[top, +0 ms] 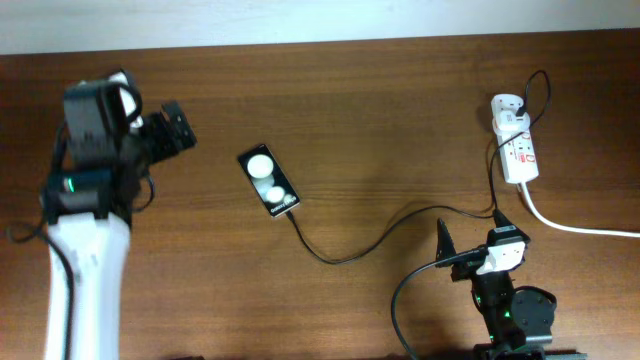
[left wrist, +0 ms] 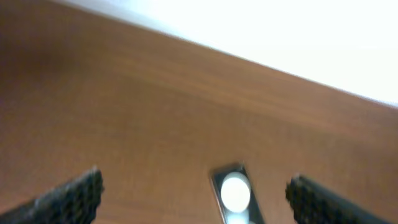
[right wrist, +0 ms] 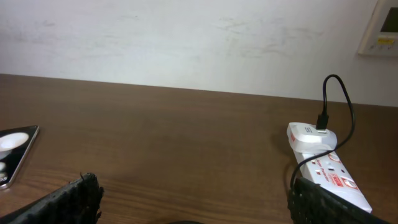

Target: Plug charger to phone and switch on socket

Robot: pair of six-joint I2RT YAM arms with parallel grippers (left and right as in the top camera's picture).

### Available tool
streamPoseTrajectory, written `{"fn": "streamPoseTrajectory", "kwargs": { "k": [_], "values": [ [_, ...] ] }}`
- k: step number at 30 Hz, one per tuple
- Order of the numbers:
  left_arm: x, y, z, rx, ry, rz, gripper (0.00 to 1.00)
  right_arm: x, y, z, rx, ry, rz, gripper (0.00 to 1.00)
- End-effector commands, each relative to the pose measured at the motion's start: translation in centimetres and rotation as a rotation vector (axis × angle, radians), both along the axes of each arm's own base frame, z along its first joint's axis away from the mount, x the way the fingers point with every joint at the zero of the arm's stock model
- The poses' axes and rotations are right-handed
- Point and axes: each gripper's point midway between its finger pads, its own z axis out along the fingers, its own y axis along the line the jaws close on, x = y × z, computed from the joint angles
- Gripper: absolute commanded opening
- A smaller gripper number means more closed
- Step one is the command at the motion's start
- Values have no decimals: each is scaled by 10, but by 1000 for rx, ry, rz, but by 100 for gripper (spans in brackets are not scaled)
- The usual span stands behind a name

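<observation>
The black phone (top: 268, 181) lies flat mid-table with two bright light reflections on its screen. It also shows in the left wrist view (left wrist: 235, 194) and at the left edge of the right wrist view (right wrist: 15, 154). The thin black charger cable (top: 345, 255) runs from the phone's near end, where its tip touches, across to a white adapter on the socket (top: 517, 143). The socket also shows in the right wrist view (right wrist: 329, 171). My left gripper (top: 176, 130) (left wrist: 196, 199) is open and empty, left of the phone. My right gripper (top: 472, 240) (right wrist: 199, 205) is open and empty, in front of the socket.
The socket's thick white cord (top: 580, 228) trails off to the right edge. A black cable (top: 400, 295) loops from the right arm's base. A white wall runs behind the table, with a wall panel (right wrist: 380, 28) at the upper right.
</observation>
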Motion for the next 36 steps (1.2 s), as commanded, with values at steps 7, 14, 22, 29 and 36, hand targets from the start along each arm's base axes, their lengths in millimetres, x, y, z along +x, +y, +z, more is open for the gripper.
{"fn": "streamPoseTrajectory", "kwargs": {
  "k": [7,14,22,29,36],
  "values": [
    [-108,-34,-87,282,-513,-274,99,0,-1,-2,7,2,-8,99],
    [-138,-27,-135,429,-495,-264,99,0,-1,-2,7,2,-8,99],
    [-146,-34,-115,440,-591,-271,99,0,-1,-2,7,2,-8,99],
    [-146,-34,-115,440,-591,-271,99,0,-1,-2,7,2,-8,99],
    [-146,-34,-114,441,-591,-271,99,0,-1,-2,7,2,-8,99]
  ]
}}
